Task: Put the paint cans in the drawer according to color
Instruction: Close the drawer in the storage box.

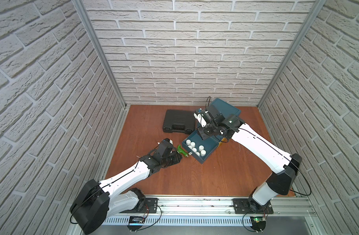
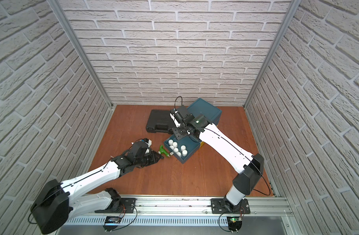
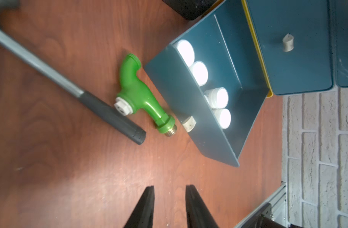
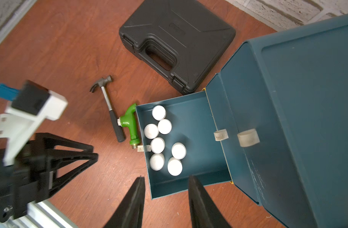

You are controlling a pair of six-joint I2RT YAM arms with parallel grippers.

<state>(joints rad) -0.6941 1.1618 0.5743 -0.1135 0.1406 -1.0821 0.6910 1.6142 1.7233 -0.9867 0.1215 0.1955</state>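
White paint cans [image 1: 194, 150] sit in the open drawer [image 1: 210, 145], three o'clock of the green tap [image 1: 181, 151] in a top view. Left gripper [image 3: 170, 187] and right gripper [image 4: 166, 177] gape empty; likely next: shutting it.

Hammer [image 4: 110, 106] just beside green plastic tap [image 4: 130, 122]; closed black case [image 4: 177, 39] farther back.

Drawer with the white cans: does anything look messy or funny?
Nothing spilled: seven white paint cans stand lids-up in the open drawer. Only the green toy lies on its side between the drawer's front and the hammer.
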